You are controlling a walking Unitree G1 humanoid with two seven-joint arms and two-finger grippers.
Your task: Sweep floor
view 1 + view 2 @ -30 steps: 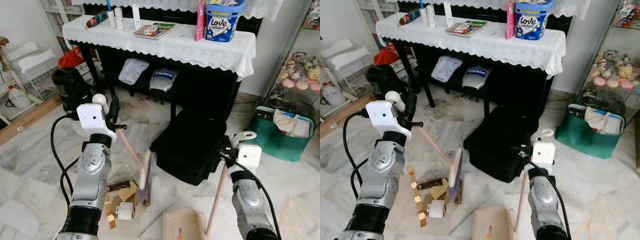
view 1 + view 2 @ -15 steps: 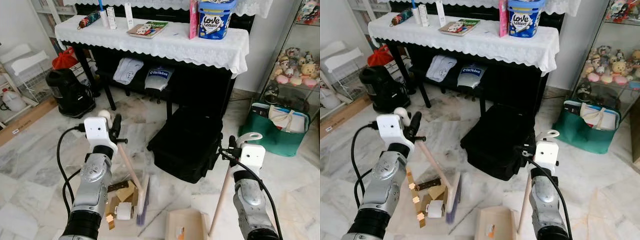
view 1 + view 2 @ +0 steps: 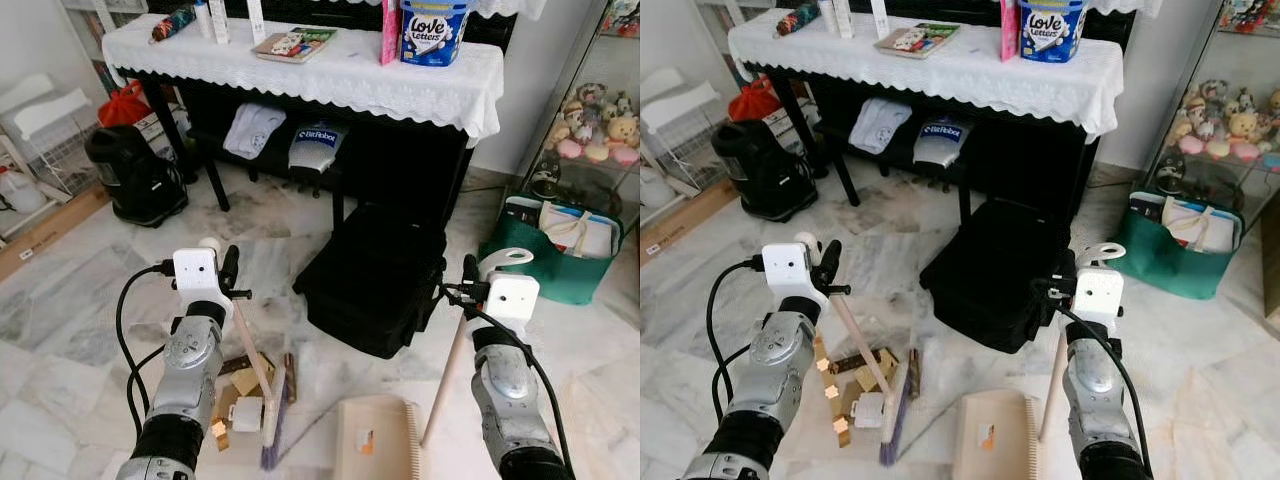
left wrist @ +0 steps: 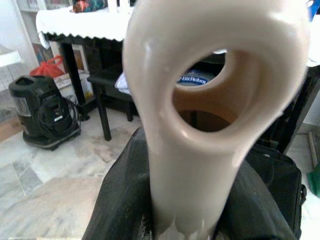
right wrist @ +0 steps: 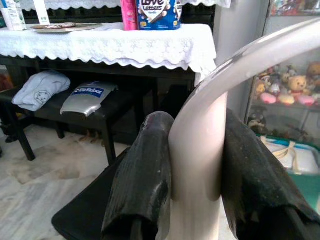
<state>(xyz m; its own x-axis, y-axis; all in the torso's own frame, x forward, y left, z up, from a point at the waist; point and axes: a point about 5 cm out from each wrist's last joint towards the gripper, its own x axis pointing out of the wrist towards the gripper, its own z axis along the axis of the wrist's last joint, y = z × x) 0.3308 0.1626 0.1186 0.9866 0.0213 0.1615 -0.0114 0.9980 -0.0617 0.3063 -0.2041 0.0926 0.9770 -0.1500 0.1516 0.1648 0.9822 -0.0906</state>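
My left gripper (image 3: 228,275) is shut on the top of a cream broom handle (image 3: 250,350). The handle slants down to the brush head (image 3: 272,430), which rests on the marble floor beside a litter pile (image 3: 240,390) of cardboard scraps and a small paper roll (image 3: 246,413). My right gripper (image 3: 468,282) is shut on the upright handle (image 3: 447,375) of a tan dustpan (image 3: 378,442), which lies on the floor just right of the brush. In the wrist views, black fingers (image 4: 120,200) clamp the looped broom handle (image 4: 200,100), and fingers (image 5: 142,175) clamp the dustpan handle (image 5: 197,150).
A black bag (image 3: 375,280) lies on the floor right behind the brush and dustpan. Beyond it stands a dark piano under a white lace cloth (image 3: 330,75), with a bench holding clothes. A black vacuum (image 3: 135,185) sits at the left and a green bag (image 3: 560,250) at the right.
The camera view has shifted a little. My left gripper has come lower and the brush head has slid nearer to me, past the litter pile. The right arm has hardly moved.
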